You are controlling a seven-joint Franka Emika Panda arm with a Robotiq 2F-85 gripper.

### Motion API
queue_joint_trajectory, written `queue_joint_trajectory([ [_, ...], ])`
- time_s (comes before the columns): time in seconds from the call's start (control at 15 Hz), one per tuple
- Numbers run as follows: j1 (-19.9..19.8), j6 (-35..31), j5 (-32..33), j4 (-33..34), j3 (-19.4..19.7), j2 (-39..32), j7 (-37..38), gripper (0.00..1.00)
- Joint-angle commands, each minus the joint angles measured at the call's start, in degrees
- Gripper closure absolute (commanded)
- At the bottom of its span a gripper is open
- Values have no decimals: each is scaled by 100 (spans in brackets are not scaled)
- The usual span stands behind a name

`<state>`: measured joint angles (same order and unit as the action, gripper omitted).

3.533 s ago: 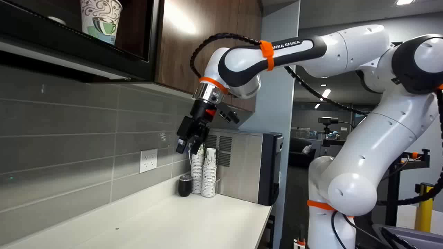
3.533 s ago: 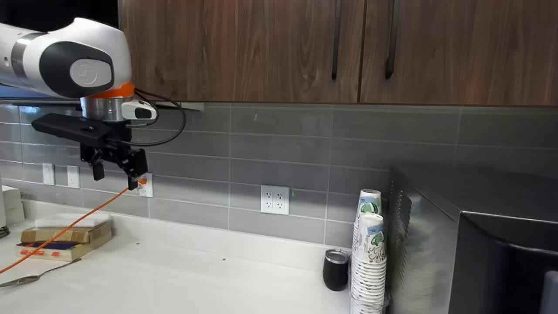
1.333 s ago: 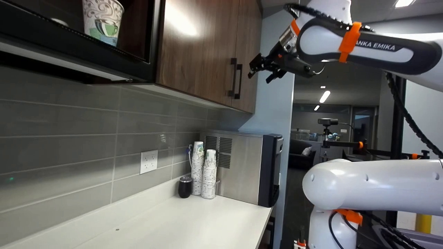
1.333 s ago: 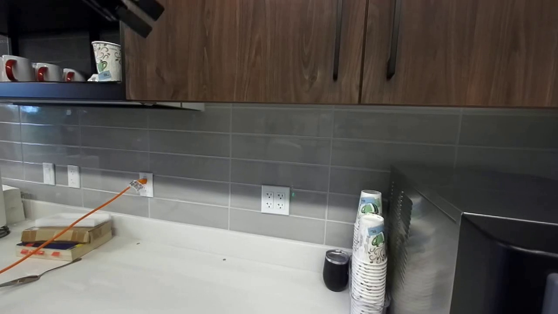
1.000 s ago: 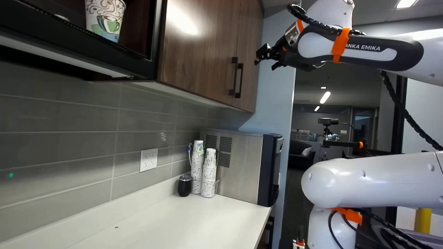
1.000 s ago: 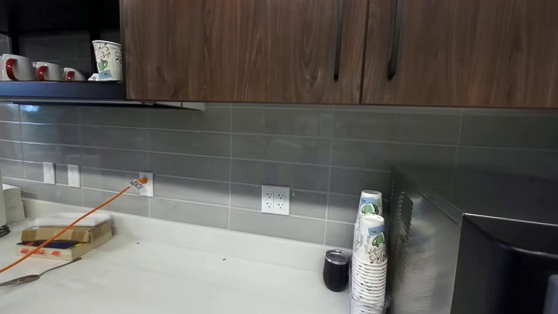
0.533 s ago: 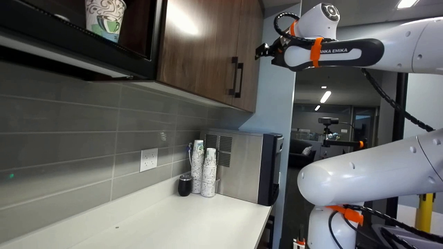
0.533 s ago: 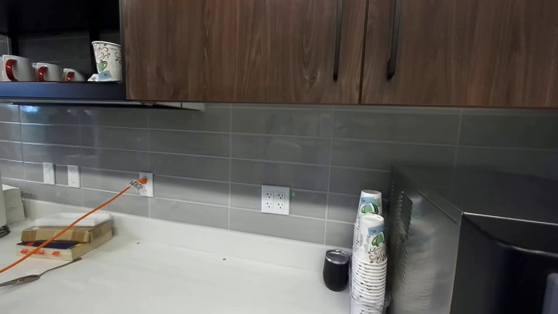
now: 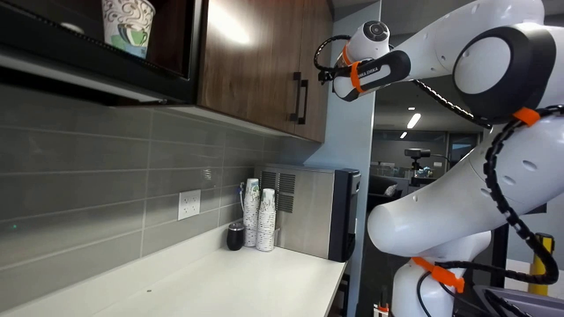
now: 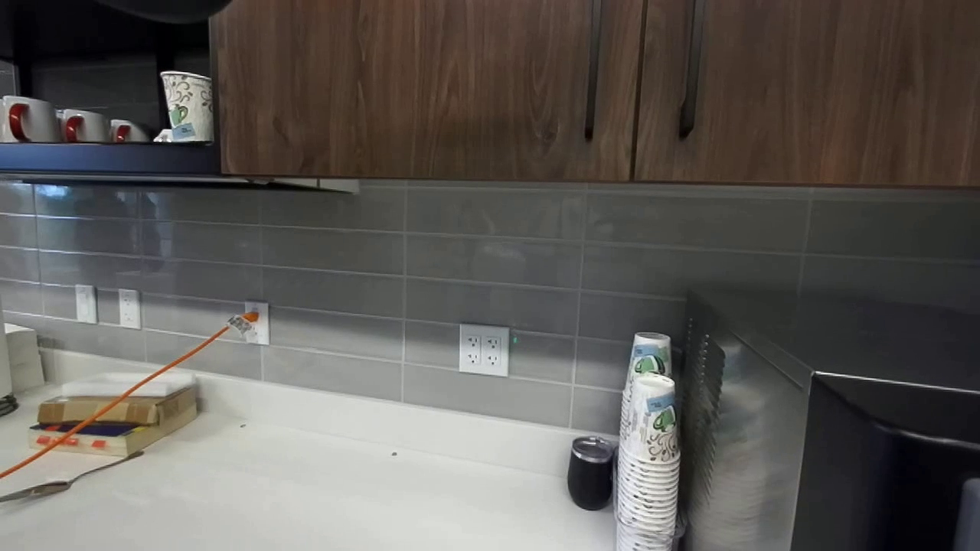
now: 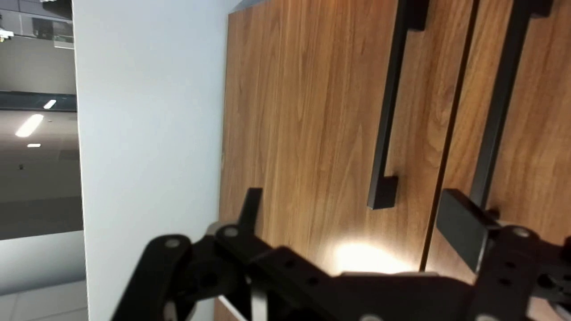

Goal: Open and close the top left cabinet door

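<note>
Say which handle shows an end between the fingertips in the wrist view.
The wall-side handle, on the door next to the pale wall. The other handle runs partly behind a finger, outside the gap.

Left cabinet door, top off-frame

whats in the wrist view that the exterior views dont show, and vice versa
Only the wrist view: the gripper clearly open, its fingers well apart; an exterior view shows only a dark bit of it.
Only the exterior views: the counter, black tumbler, paper-cup stacks and outlet in both exterior views, and red-handled mugs in an exterior view.
Shared: the top left cabinet door and the neighbouring door, both shut, with black bar handles.
</note>
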<state>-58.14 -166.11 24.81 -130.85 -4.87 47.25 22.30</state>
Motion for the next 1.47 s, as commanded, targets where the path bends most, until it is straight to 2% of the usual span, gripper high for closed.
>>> queue_joint_trajectory([
  [0.0,-231,-14,-340,439,-370,-527,-211,0],
  [0.27,-38,7,-522,624,-493,-878,-395,0],
  [0.8,634,143,-843,1185,-219,-1720,-740,0],
  [1.4,455,152,-538,1720,-387,-2239,-363,0],
])
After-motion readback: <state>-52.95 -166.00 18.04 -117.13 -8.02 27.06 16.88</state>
